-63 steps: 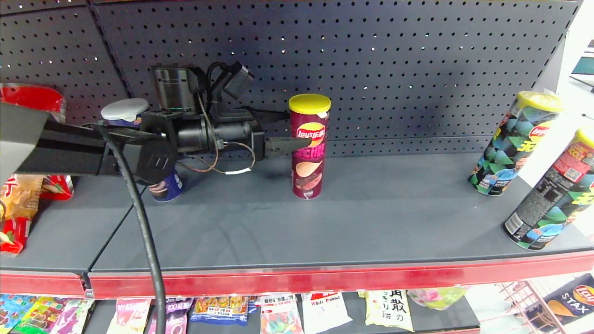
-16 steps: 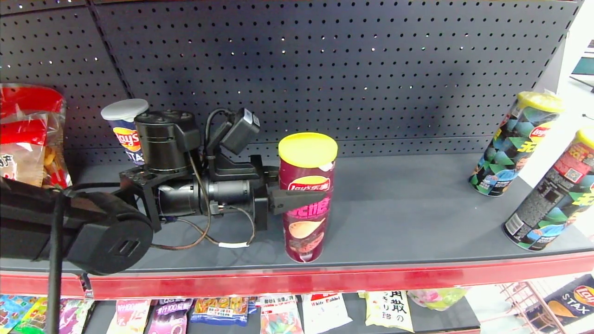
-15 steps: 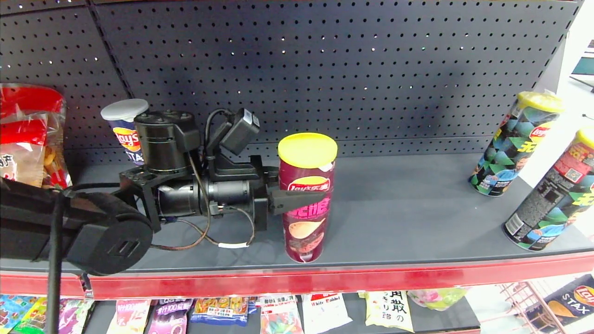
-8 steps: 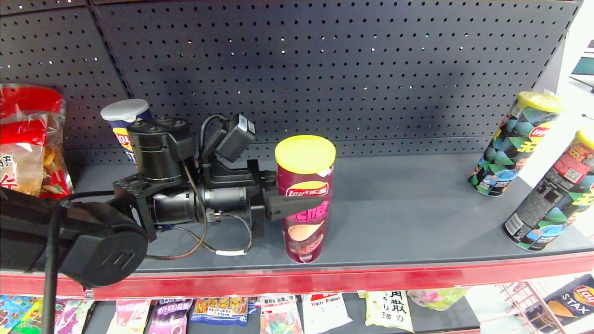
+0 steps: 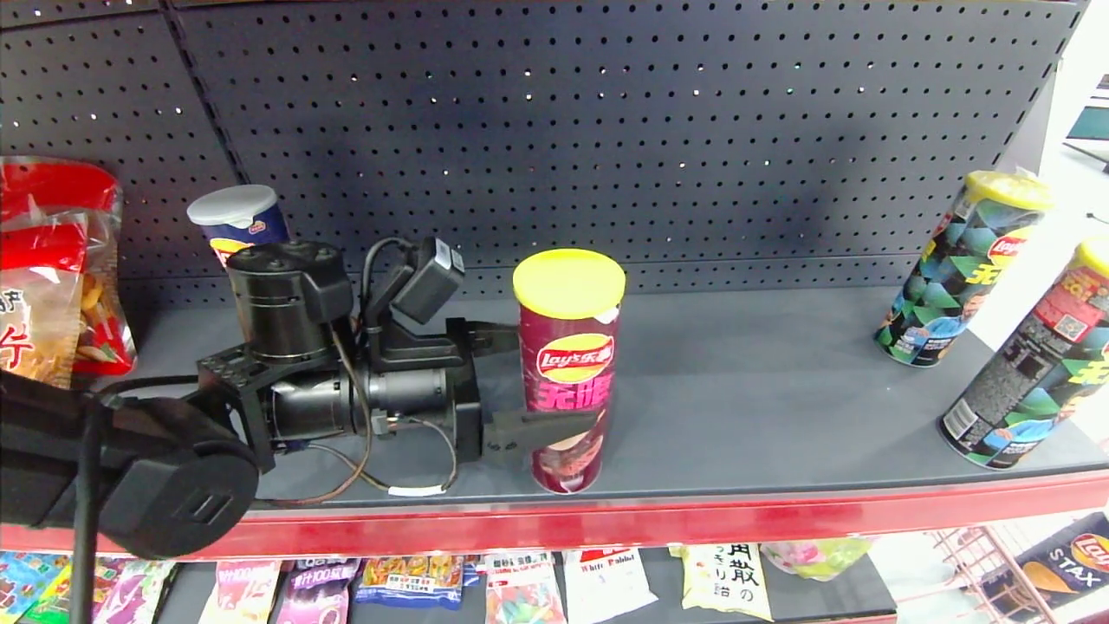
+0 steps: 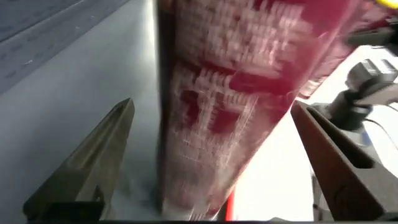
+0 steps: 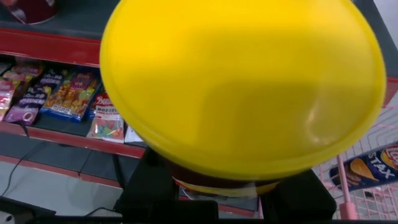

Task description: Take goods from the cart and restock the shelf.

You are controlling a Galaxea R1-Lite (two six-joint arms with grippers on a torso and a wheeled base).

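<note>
While the left gripper (image 5: pixel 554 377) brackets it, fingers wide and clear, the maroon can (image 5: pixel 567 347) stands upright just behind the red shelf edge (image 5: pixel 736 518) | step: release | next: withdraw leftward without tipping can

Grey shelf (image 5: pixel 736 381), maroon can (image 5: pixel 568 373), blue can (image 5: pixel 236 221), patterned cans (image 5: pixel 957 269)

Maroon can (image 5: pixel 567 381), yellow lid (image 5: pixel 568 282); 2nd can (image 7: pixel 242 81) yellow-topped; shelf (image 5: pixel 762 390) grey, edge (image 5: pixel 693 518) red.

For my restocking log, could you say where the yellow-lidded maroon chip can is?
Head view: the maroon can stands centrally at the grey shelf's front edge, between the open left claw's fingers.
</note>
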